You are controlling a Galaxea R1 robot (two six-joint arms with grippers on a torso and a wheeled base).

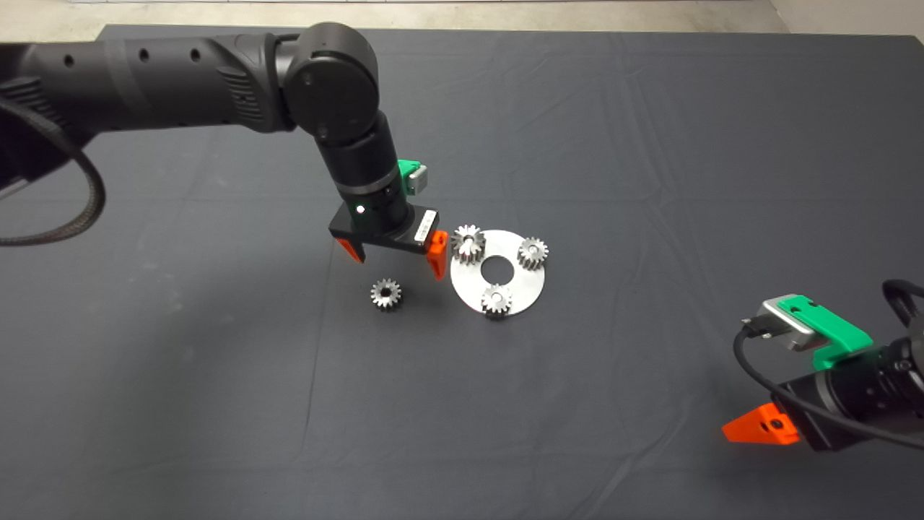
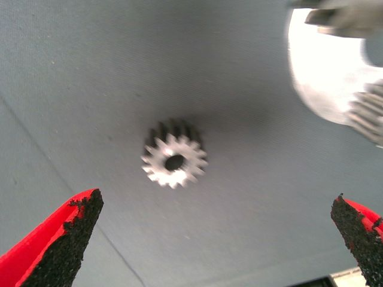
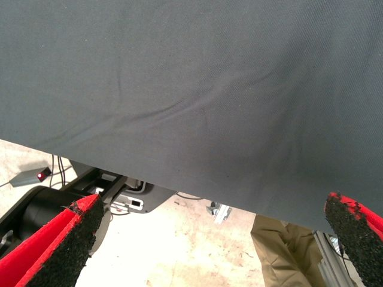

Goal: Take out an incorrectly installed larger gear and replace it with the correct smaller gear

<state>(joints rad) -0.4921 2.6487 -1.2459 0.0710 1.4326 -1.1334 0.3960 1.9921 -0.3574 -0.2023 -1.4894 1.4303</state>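
Observation:
A round silver plate on the dark mat carries three gears. The larger gear stands at the plate's left rim, taller than the two other gears. The smaller gear lies flat and loose on the mat just left of the plate, and the left wrist view shows it with its dark centre hole. My left gripper hovers over it, open and holding nothing, the gear lying ahead of the gap between the fingers. The plate's edge shows in that view too.
My right gripper waits open at the lower right edge of the mat. Its wrist view shows the mat's edge, the floor, dark machine parts and a person's leg in khaki trousers.

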